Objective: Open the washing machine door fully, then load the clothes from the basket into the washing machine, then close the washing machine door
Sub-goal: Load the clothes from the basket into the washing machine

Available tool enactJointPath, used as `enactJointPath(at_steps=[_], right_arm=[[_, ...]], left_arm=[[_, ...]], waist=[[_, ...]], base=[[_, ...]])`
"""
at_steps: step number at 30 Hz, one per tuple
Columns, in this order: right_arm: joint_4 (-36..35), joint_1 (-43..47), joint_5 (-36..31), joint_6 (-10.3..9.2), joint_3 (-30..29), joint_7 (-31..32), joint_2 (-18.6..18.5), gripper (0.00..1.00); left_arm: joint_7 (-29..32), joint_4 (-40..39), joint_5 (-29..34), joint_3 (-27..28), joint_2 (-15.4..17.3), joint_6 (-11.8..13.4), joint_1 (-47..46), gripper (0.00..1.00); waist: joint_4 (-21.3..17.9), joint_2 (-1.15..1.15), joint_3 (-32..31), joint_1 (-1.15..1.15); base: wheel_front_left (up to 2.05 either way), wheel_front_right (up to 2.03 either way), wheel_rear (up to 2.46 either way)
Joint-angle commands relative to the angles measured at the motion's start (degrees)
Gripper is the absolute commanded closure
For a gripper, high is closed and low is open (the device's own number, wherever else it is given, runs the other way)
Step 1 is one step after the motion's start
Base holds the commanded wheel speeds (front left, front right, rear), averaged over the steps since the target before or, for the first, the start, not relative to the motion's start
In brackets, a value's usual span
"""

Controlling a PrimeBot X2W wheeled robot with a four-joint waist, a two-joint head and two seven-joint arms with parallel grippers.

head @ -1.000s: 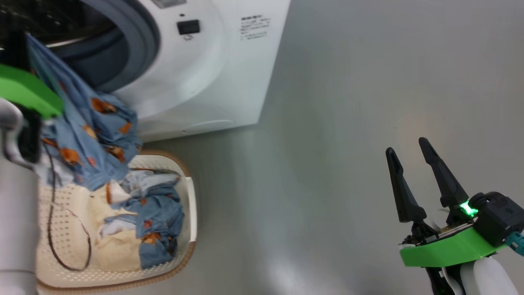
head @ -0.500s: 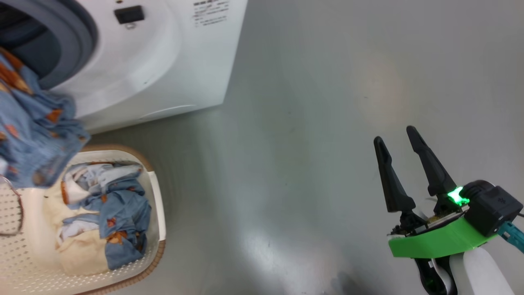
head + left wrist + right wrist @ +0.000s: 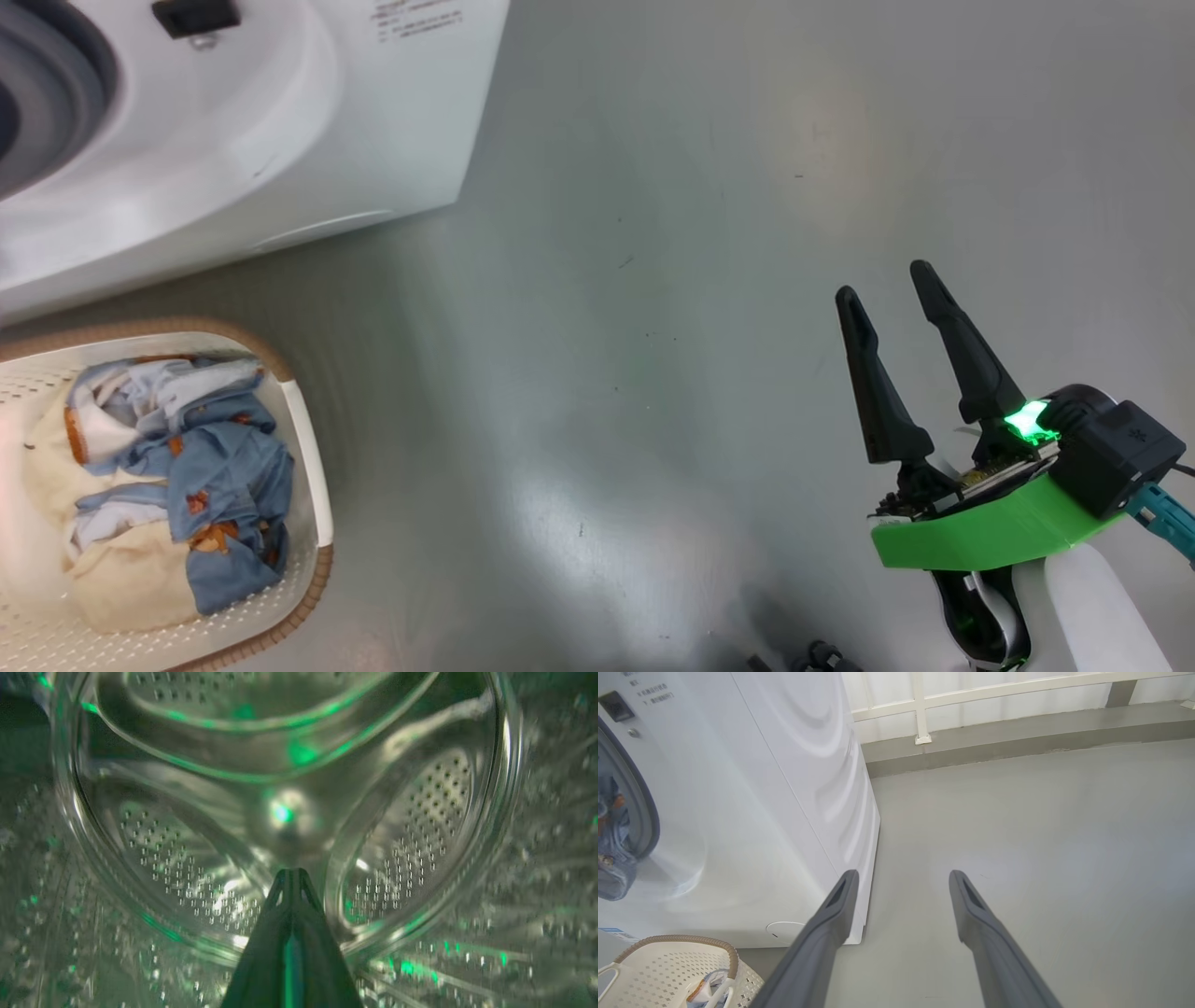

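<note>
- Grey floor (image 3: 672,280) spreads wide before us, with a pale railing (image 3: 920,704) along its far edge in the right wrist view.
- We see the washer (image 3: 280,121) standing on the floor at the upper left of the head view, with its grey gasket (image 3: 84,75) showing at that edge.
- Just before the washer's front, the basket (image 3: 316,467) sits on the floor, near the round flap (image 3: 784,931).
- Blue clothes (image 3: 215,476) with orange figures and white parts lie crumpled at the basket's right end.
- One more blue garment (image 3: 612,858) hangs at the washer's mouth, inside the gasket.
- Our left gripper (image 3: 290,877) is inside the steel drum (image 3: 420,826), its fingers pressed together and pointing at the drum's back wall.
- Our right gripper (image 3: 882,285) hovers over bare floor, well apart from the basket and the washer's corner, fingers spread wide.
</note>
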Motion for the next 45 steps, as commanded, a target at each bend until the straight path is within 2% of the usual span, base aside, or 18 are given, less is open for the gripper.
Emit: enactJointPath(at_steps=[1,5,10,15,24,31,32,33,45], right_arm=[[-1.11,0.30,0.56,0.35,1.45,-0.27,-0.11,0.00],[-1.08,-0.51,0.77,0.35,1.76,-0.27,-0.14,0.00],[-1.05,-0.84,0.94,0.35,1.67,-0.27,-0.07,0.00],[-1.14,-0.90,0.99,0.35,1.66,-0.27,-0.01,0.00],[-0.78,-1.47,1.34,0.35,1.88,-0.27,-0.82,0.00],[-0.04,-2.17,1.74,0.35,2.03,-0.27,-1.13,0.00],[-0.02,-2.26,1.80,0.35,1.93,-0.27,-1.16,0.00],[0.02,-2.35,1.88,0.35,1.80,-0.27,-1.21,0.00],[-0.09,-1.68,1.48,0.35,0.48,-0.27,-1.57,0.00]], left_arm=[[-2.32,-2.44,2.02,-0.38,4.11,0.22,-2.30,1.00],[-5.86,-3.81,4.87,-1.93,5.15,0.24,-5.92,1.00],[-6.86,-5.59,6.62,-2.13,5.48,0.63,-7.29,1.00],[-6.91,-1.98,5.92,-1.61,5.05,0.71,-4.39,1.00],[-1.34,7.25,1.51,-0.23,2.64,0.36,-2.28,1.00],[0.98,9.99,-0.58,0.18,1.26,0.36,-0.54,1.00],[1.17,10.08,-0.84,0.26,1.07,0.46,-0.19,0.41],[1.23,10.05,-1.00,0.26,0.89,0.54,0.14,0.00],[-1.79,7.48,-3.28,1.23,-1.52,1.80,6.14,0.00]], waist=[[-0.37,0.00,0.53,-0.01],[-0.70,0.00,1.38,-0.01],[-0.60,0.00,1.85,-0.01],[0.01,0.00,2.01,-0.01],[1.08,0.00,2.40,-0.01],[1.70,0.00,2.11,-0.01],[1.79,0.00,1.98,-0.01],[1.89,0.00,1.82,-0.01],[3.81,0.00,-0.57,-0.01]], base=[[0.00,0.00,0.00],[0.00,0.00,0.00],[0.00,0.00,0.00],[0.00,0.00,0.00],[0.00,0.00,0.00],[0.00,0.00,0.00],[0.00,0.00,0.00],[0.00,0.00,0.00],[0.00,0.00,0.00]])
